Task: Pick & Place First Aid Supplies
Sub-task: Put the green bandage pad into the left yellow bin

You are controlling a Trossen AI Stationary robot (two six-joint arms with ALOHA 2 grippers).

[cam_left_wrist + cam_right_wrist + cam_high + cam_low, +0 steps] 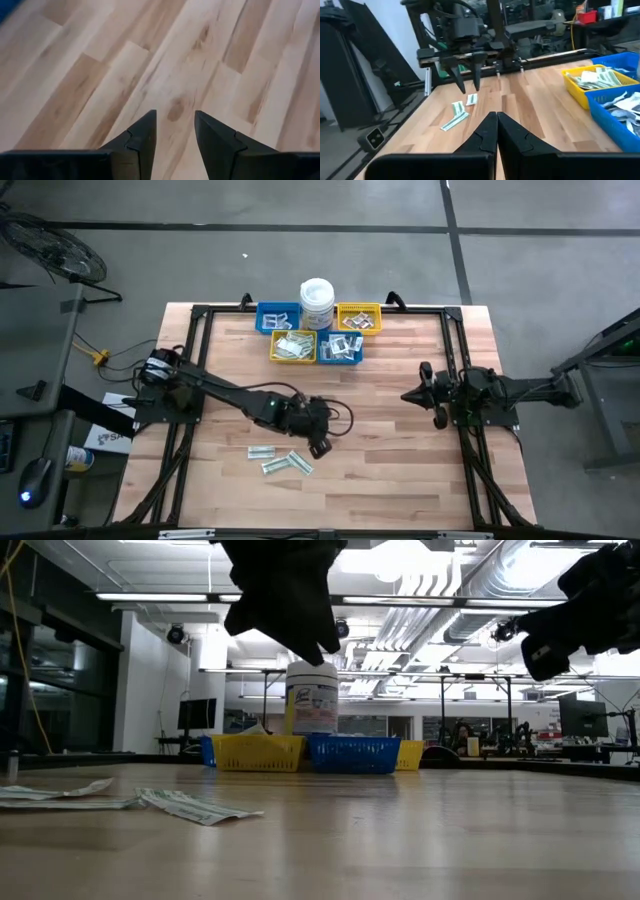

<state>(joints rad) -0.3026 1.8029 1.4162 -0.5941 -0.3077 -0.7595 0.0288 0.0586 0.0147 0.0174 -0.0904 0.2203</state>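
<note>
The left gripper (320,448) hovers above bare wooden table (400,480), its fingers (142,137) parted by a narrow gap and holding nothing. Just beside it, three green-and-white strip packets (280,461) lie loose on the boards near the front edge. More packets fill a yellow bin (293,347) and a blue bin (341,348) at the far edge, in front of a white lidded tub (317,302). The right gripper (408,394) waits at the table's right side, fingers (485,132) pressed together, empty.
</note>
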